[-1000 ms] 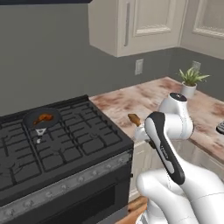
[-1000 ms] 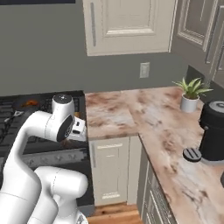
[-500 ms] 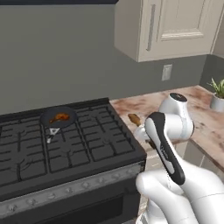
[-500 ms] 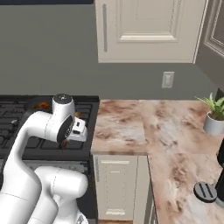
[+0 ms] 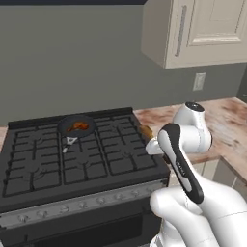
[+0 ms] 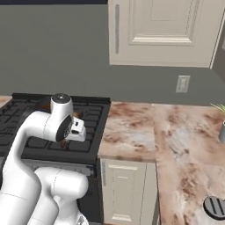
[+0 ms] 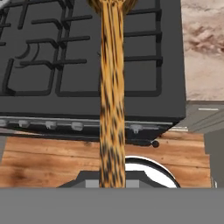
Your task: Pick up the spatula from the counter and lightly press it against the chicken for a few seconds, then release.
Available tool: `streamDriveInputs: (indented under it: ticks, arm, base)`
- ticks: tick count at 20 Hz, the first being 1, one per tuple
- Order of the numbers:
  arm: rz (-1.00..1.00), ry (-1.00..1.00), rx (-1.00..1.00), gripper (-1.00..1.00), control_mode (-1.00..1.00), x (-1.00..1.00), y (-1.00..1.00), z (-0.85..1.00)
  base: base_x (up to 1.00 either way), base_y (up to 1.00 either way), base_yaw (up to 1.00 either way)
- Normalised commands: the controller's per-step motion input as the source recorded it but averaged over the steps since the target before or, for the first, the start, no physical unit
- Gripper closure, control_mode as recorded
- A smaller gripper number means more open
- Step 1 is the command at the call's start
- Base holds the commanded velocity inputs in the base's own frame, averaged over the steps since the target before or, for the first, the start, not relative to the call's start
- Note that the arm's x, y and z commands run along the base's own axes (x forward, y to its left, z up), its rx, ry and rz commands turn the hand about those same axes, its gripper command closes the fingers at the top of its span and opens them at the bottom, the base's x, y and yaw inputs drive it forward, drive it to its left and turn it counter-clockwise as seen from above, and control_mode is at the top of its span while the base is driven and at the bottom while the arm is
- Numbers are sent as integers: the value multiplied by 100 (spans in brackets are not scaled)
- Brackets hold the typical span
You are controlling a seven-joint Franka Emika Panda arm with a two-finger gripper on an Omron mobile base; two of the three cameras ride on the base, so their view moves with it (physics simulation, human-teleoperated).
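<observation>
A wooden spatula [image 7: 111, 105] with dark speckles runs up the middle of the hand view, and my gripper [image 7: 112, 180] is shut on its handle. The spatula hangs over the front right part of the black stove [image 7: 144, 52], its blade end toward the burners. From the left base view its brown tip [image 5: 144, 130] sticks out beside the white wrist at the stove's right edge. A small dark pan [image 5: 76, 126] holding the orange-brown chicken [image 5: 79, 127] sits at the back middle of the stove, well away from the spatula. The hand [image 6: 77, 129] shows in the right base view above the stove's front right.
A marbled counter [image 6: 145, 132] runs right of the stove, under cream wall cabinets [image 6: 162, 30]. A wall outlet [image 6: 182, 83] is behind it. Stove knobs [image 7: 76, 126] line the front panel, with wooden floor [image 7: 43, 162] below. A dark round object [image 6: 215, 206] lies at the counter's near right.
The whole picture has shifted right in both base views, so the base has driven left toward the stove. The arm keeps its pose with the spatula still gripped.
</observation>
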Motion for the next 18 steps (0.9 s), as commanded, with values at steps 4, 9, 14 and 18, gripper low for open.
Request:
streamDriveInputs:
  ticks: [4, 9, 14, 18]
  arm:
    - [0, 0, 0, 100, 100, 0, 0, 0]
    - [0, 0, 0, 100, 100, 0, 0, 0]
    - [0, 0, 0, 100, 100, 0, 0, 0]
    - [0, 0, 0, 100, 100, 0, 0, 0]
  base:
    - [56, 11, 5]
    - [75, 24, 0]
    - [63, 15, 0]
    - [40, 16, 0]
